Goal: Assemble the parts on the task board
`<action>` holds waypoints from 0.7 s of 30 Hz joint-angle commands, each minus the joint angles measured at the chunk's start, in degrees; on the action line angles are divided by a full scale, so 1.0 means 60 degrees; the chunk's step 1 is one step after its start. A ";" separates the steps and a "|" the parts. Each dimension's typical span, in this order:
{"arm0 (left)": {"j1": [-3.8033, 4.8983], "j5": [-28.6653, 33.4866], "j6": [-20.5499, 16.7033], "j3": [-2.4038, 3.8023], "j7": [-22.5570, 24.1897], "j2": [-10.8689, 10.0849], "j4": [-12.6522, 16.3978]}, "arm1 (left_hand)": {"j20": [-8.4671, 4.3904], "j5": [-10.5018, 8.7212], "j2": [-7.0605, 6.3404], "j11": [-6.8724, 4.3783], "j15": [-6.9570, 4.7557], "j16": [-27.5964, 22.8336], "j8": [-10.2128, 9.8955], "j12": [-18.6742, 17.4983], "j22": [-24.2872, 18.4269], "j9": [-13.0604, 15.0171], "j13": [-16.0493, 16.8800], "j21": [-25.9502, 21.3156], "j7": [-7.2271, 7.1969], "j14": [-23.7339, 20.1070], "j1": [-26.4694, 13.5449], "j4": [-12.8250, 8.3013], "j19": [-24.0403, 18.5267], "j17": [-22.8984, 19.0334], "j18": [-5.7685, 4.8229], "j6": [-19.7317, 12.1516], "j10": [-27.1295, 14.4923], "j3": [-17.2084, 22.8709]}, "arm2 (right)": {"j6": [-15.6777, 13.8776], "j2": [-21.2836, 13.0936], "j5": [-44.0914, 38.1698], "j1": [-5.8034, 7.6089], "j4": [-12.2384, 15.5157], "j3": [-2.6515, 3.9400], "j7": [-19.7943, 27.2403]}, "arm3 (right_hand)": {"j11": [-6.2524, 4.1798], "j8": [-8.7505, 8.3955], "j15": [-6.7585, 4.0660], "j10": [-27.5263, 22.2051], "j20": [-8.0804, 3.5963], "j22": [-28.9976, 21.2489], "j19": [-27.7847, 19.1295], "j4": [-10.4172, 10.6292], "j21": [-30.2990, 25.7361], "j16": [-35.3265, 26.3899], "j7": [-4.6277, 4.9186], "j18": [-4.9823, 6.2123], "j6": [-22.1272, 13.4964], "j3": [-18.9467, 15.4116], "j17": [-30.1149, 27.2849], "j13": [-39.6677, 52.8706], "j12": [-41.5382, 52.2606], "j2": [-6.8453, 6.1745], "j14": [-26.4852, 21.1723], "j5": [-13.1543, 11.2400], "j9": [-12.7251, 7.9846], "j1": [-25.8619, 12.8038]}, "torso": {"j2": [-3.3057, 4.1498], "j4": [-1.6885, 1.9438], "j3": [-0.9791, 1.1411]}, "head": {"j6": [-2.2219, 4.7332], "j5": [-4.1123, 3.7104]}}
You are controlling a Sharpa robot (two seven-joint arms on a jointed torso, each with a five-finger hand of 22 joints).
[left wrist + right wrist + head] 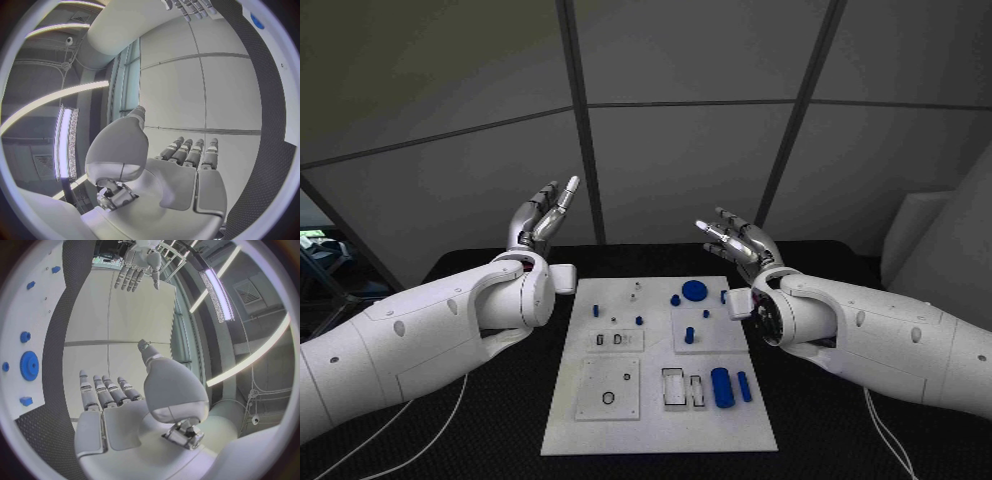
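Observation:
The white task board [661, 420] lies in the middle of the black table, with small blue parts on it. A round blue disc [694, 290] lies near its far right corner, a long blue cylinder [721, 387] and a thinner blue bar [744, 386] lie near its right edge. My left hand [545, 216] is raised above the far left of the board, fingers straight and close together, holding nothing. My right hand [740, 241] is raised above the far right, fingers spread, empty. In the right wrist view the blue disc [29, 365] and my right hand [109, 395] show. My left hand [181, 160] is flat and open.
White sub-plates [609, 388] with cut-outs sit on the board's near half. Black table [473, 410] lies free on both sides of the board. Grey wall panels stand behind the table.

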 commanded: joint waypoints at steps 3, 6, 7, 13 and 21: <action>0.0021 -0.0145 0.0522 0.0012 0.0214 0.0011 -0.0009 | 0.0211 0.0076 0.0102 0.0210 0.0284 0.0110 0.0084 0.0099 0.0072 0.0040 0.0048 0.0171 0.0733 0.0396 0.0662 0.0136 0.0205 0.0071 0.0144 0.0290 0.0289 -0.0070 | 0.2120 0.0158 -0.1063 0.0091 -0.0351 0.0104 -0.1004 | -0.0218 0.1347 -0.0380 0.5810 0.0098 0.0506 0.3356 -0.1030 0.1364 0.1225 0.1143 0.0903 0.5706 0.0577 0.0339 0.0340 0.1318 -0.0007 0.5706 0.0035 0.0593 0.1873 | 0.0002 0.0004 -0.0001 | 0.0001 -0.0002; 0.0021 -0.0145 0.0522 0.0012 0.0214 0.0011 -0.0009 | 0.0221 0.0041 0.0206 0.0546 0.0379 0.0323 0.0216 0.0311 0.0251 0.0125 0.0174 0.0508 0.0943 0.1389 0.1037 0.0101 0.0900 0.0191 0.0062 0.0939 0.1300 -0.0156 | 0.2372 0.0207 -0.1178 0.0113 -0.0457 0.0138 -0.1128 | -0.0402 0.1278 -0.0492 0.6300 0.0055 0.0468 0.3615 -0.1122 0.1432 0.1155 0.1016 0.0963 0.6203 0.0835 0.0301 0.0268 0.1202 -0.0061 0.6205 0.0020 0.0503 0.1915 | 0.0002 0.0004 -0.0001 | 0.0001 -0.0002; 0.0021 -0.0145 0.0522 0.0012 0.0214 0.0011 -0.0009 | 0.0225 0.0038 0.0208 0.0631 0.0460 0.0437 0.0262 0.0367 0.0332 0.0151 0.0200 0.0680 0.0985 0.1937 0.1198 0.0098 0.1248 0.0245 -0.0021 0.1194 0.1661 -0.0214 | 0.2412 0.0215 -0.1196 0.0117 -0.0475 0.0144 -0.1148 | -0.0458 0.1236 -0.0544 0.6475 0.0023 0.0468 0.3764 -0.1142 0.1488 0.1151 0.0976 0.0980 0.6349 0.0937 0.0305 0.0260 0.1146 -0.0091 0.6428 0.0010 0.0466 0.1899 | 0.0002 0.0004 -0.0001 | 0.0001 -0.0002; 0.0027 -0.0291 0.0890 0.0009 0.0305 -0.0190 -0.0068 | 0.0210 0.0051 -0.0122 0.0853 0.0333 0.1236 0.0340 0.0449 0.1076 0.0197 0.0264 0.2420 0.0844 0.5839 0.2332 0.0046 0.5046 0.0518 0.0117 0.2098 0.3154 -0.0356 | 0.1108 0.0038 -0.5833 0.0207 -0.1047 0.0152 -0.0433 | -0.0605 0.0994 -0.0837 0.7195 -0.0229 0.0505 0.4529 -0.1089 0.1814 0.1179 0.0868 0.0986 0.6850 0.1332 0.0363 0.0266 0.0868 -0.0314 0.7540 -0.0014 0.0363 0.1615 | 0.0219 -0.0003 0.0007 | -0.0385 -0.0025; 0.0027 -0.0469 0.0902 0.0010 0.0239 -0.0584 0.0377 | 0.0040 0.0030 -0.0003 0.0603 -0.0139 0.1674 0.0888 0.1034 0.1191 0.0470 0.0518 0.3151 0.1149 0.8058 0.3148 -0.0221 0.6821 0.0655 0.0440 0.5035 0.6764 -0.0293 | 0.1445 0.0043 -0.8173 0.0502 -0.1209 0.0154 -0.1091 | -0.0801 0.0794 -0.1105 0.8039 -0.0504 0.0514 0.5121 -0.1020 0.2058 0.1073 0.0728 0.0984 0.7428 0.1942 0.0461 0.0271 0.0571 -0.0625 0.8412 0.0037 0.0361 0.1407 | 0.0493 0.0067 0.0013 | -0.0289 -0.0001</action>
